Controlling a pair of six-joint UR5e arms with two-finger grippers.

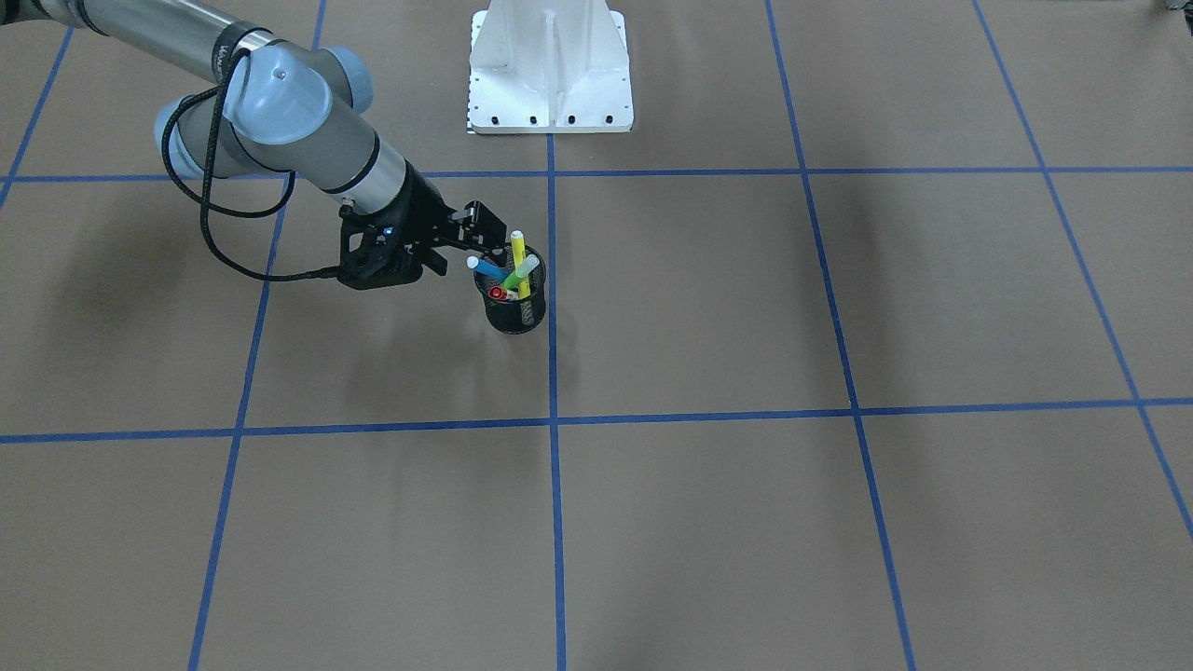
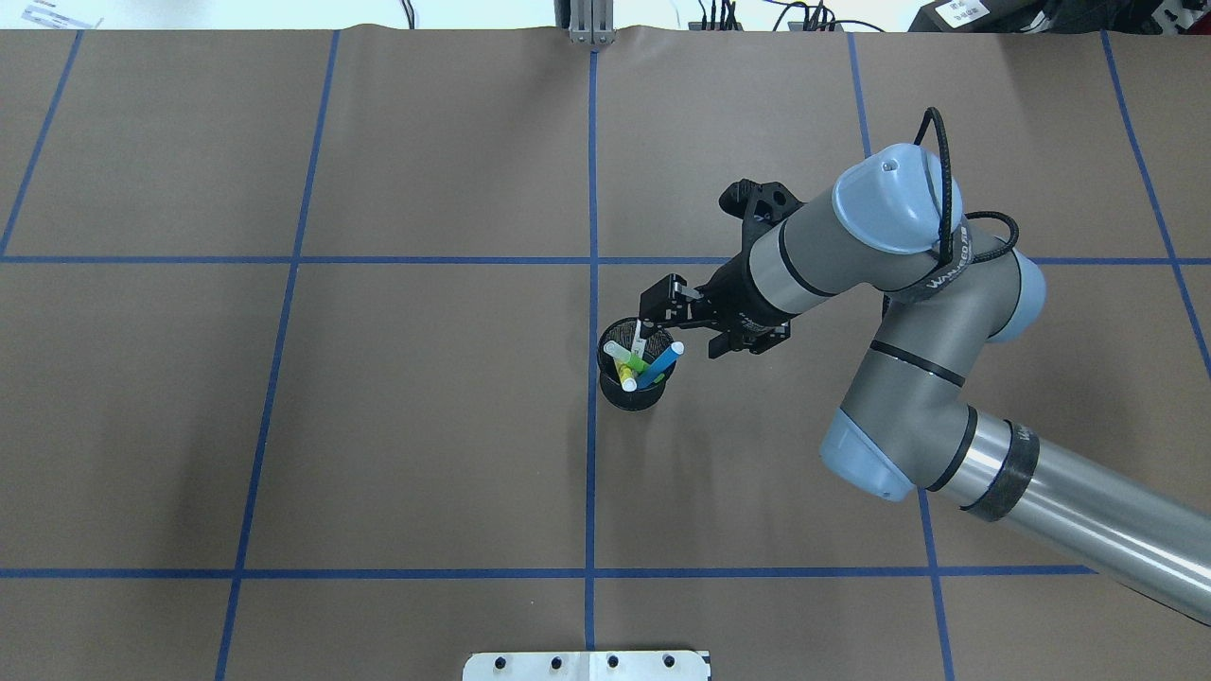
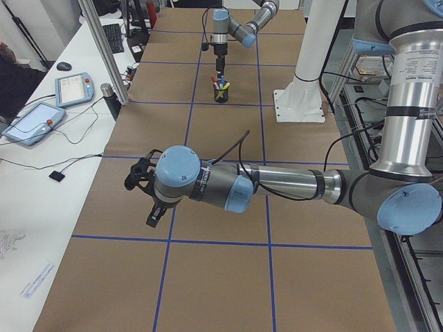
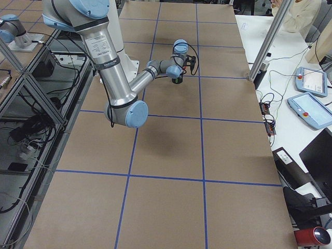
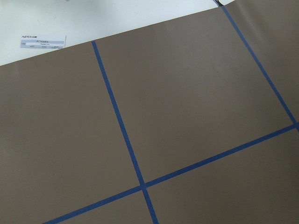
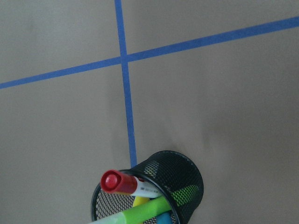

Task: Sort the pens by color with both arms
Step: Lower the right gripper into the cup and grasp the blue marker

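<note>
Black mesh cup stands near the middle of the surface, well apart from every edge. All four pens lean inside it: blue pen, red-capped pen, lime green pen, yellow pen. Right pincer hovers at the cup's rim, fairly wide, holding nothing. Left pincer hangs over the surface's left end; wide or narrow cannot be told.

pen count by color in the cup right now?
Blue pen: 1
Red-capped pen: 1
Lime green pen: 1
Yellow pen: 1
Total: 4, all standing in the mesh cup.
</note>
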